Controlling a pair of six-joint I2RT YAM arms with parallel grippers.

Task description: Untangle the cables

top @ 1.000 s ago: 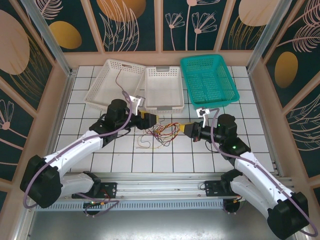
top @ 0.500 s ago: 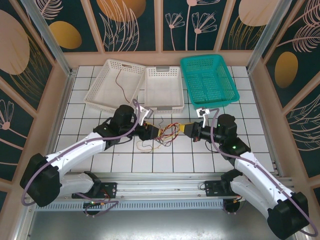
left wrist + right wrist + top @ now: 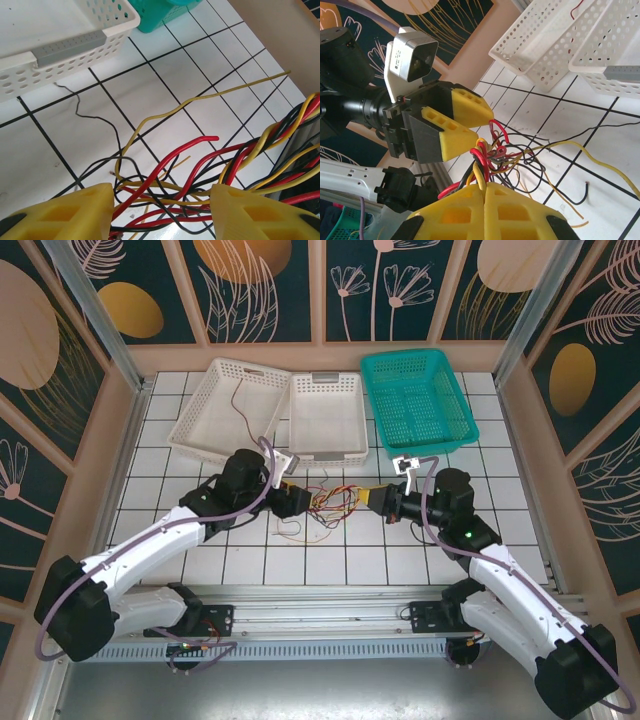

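A tangle of thin red, black and yellow cables (image 3: 332,504) hangs above the white tiles between my two grippers. My right gripper (image 3: 372,500) is shut on one end of the bundle, and in the right wrist view red, yellow and black strands (image 3: 492,150) rise out of its closed fingers (image 3: 484,187). My left gripper (image 3: 297,502) stands open at the bundle's left side. Its yellow fingers (image 3: 60,215) straddle the strands (image 3: 190,165) without pinching them. The right wrist view shows the left gripper (image 3: 487,125) open just above the knot.
Two white baskets (image 3: 222,425) (image 3: 328,440) and a teal basket (image 3: 415,400) stand at the back of the table. A single dark red wire (image 3: 240,405) lies in the left white basket. Loose cable ends trail onto the tiles (image 3: 290,530) toward the front.
The left gripper dipped slightly at the tangle and eased slightly toward the front. The right gripper stayed put, still holding the bundle.
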